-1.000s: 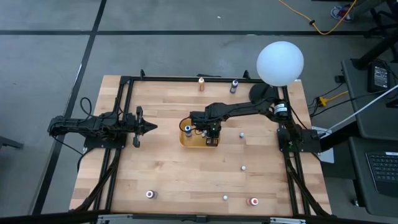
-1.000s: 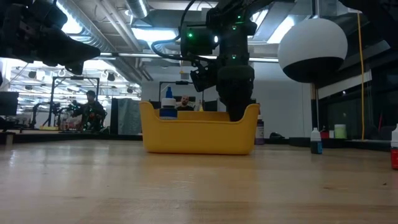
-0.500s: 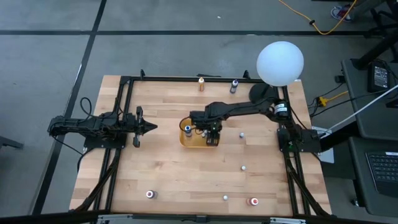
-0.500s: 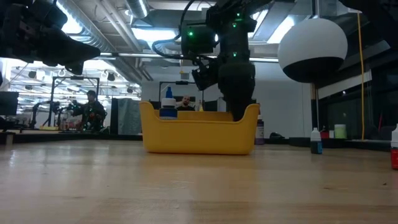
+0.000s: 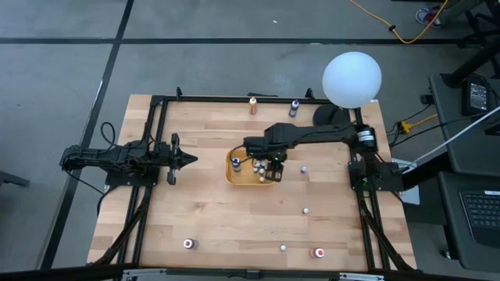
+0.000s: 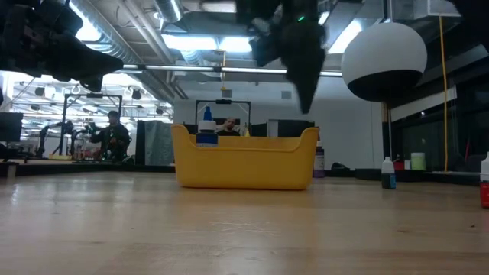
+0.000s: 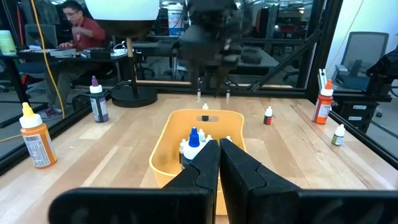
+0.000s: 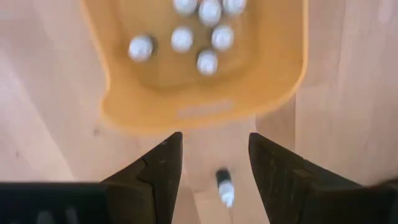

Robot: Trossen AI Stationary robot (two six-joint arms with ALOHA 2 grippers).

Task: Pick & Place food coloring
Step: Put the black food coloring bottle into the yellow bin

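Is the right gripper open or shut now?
Open: the right gripper holds nothing, and its dark fingers stand apart above the yellow plastic tray.

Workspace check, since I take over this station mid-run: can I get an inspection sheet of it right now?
Surface: wooden table, inside a black frame.
Job's things: several food coloring bottles lie in the yellow tray; loose ones remain on the table, among them a red one at the near edge, an orange one and a dark one at the far edge.
Clutter: white globe lamp at the far right corner.
Claws: right claw open, empty, raised over the tray's right end; left claw shut, parked at the table's left.
Cables: yellow cable on the floor.
Surroundings: people at desks beyond the table.
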